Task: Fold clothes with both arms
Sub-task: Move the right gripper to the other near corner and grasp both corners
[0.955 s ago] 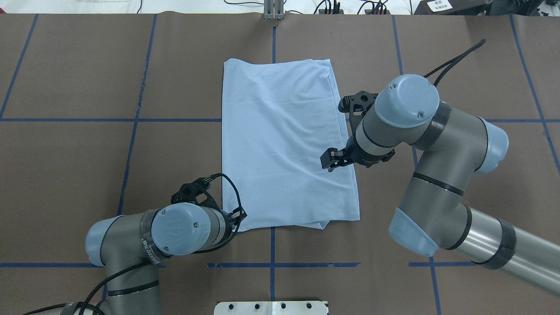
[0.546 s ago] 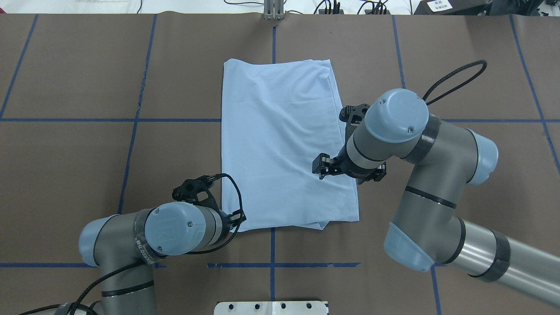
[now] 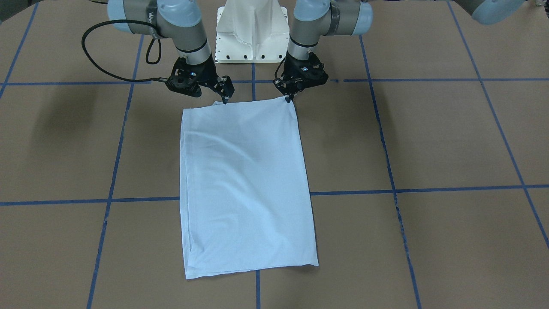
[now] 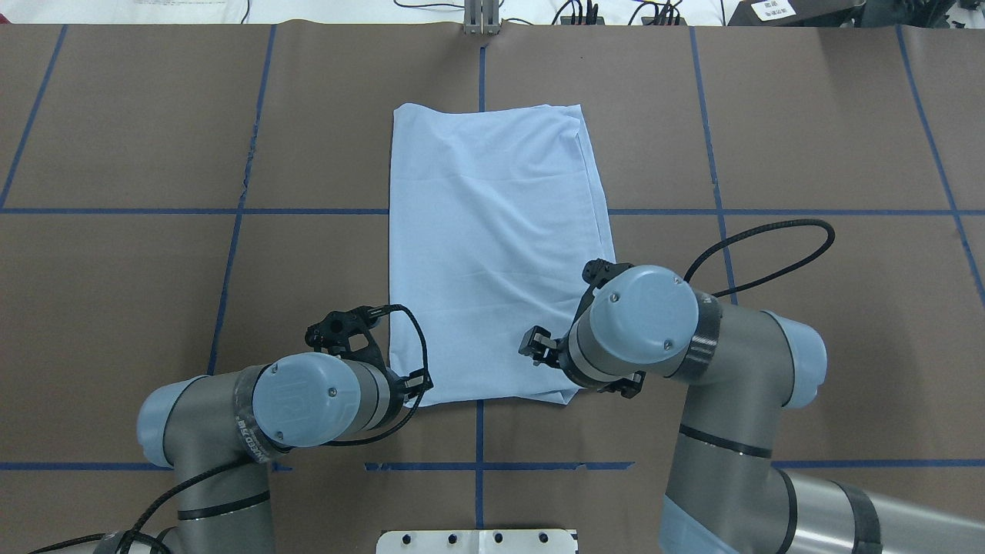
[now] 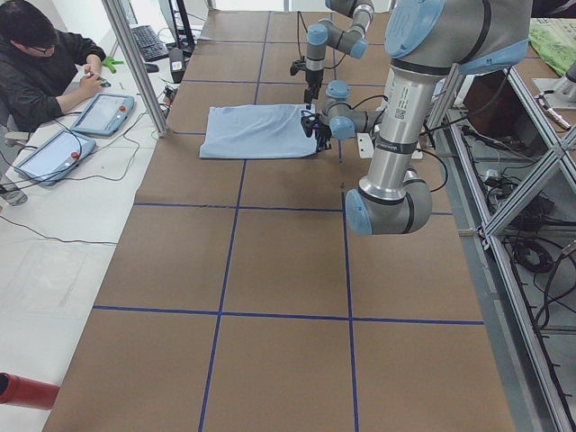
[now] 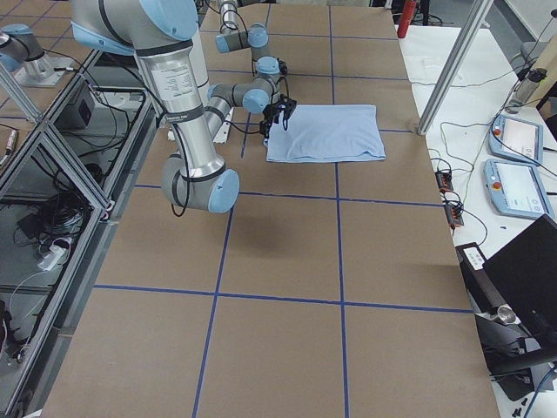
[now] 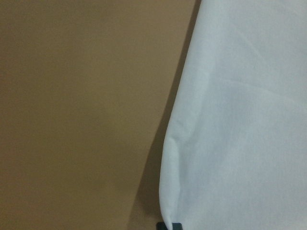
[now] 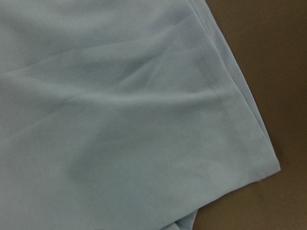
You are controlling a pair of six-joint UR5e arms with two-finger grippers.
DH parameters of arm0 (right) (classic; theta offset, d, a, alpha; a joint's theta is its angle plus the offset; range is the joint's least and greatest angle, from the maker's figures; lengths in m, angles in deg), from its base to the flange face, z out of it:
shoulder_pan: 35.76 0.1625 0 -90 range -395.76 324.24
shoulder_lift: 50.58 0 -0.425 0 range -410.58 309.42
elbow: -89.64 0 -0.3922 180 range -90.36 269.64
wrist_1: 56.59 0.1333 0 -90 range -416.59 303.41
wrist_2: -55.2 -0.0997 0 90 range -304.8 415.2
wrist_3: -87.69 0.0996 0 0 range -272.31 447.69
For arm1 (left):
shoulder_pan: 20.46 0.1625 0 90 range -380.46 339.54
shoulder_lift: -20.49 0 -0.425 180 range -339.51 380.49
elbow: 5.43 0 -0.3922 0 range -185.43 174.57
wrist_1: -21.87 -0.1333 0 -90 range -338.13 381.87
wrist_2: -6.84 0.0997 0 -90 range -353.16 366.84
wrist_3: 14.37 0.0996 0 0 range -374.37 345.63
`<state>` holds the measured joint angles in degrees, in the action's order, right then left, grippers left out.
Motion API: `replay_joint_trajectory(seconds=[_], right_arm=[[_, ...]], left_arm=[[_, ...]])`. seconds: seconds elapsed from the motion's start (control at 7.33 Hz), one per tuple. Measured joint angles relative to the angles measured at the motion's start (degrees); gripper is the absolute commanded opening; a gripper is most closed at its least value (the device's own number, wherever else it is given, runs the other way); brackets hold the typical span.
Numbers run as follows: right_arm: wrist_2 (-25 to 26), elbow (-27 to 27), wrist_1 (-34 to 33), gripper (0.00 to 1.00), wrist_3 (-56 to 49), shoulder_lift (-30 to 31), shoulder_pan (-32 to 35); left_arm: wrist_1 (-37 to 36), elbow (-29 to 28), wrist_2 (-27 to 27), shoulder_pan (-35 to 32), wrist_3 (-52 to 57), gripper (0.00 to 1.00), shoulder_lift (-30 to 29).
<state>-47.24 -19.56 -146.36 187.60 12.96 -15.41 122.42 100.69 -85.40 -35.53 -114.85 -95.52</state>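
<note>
The pale blue folded T-shirt lies flat on the brown bench, with the black left pincer and right pincer at its robot-side edge. The left one is nearly closed, but I cannot tell how wide the right one is. Catching only one layer could skew the fold.

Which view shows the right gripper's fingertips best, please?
Exterior front-facing: the right gripper shows its tips at the shirt's edge. Overhead, its wrist mostly hides it; side views show it tiny; its wrist camera, only shirt.

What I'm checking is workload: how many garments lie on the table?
1. The pale blue T-shirt, folded into a rectangle, lies at the middle of the table; no other shows.
</note>
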Motion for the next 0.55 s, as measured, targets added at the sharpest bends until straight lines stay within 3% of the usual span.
replay_joint_trajectory(seconds=[0.55], right_arm=[[4.33, 3.77, -0.02, 1.00, 4.38, -0.64, -1.86]], left_arm=[[0.39, -0.36, 0.04, 0.04, 0.11, 0.00, -0.08]])
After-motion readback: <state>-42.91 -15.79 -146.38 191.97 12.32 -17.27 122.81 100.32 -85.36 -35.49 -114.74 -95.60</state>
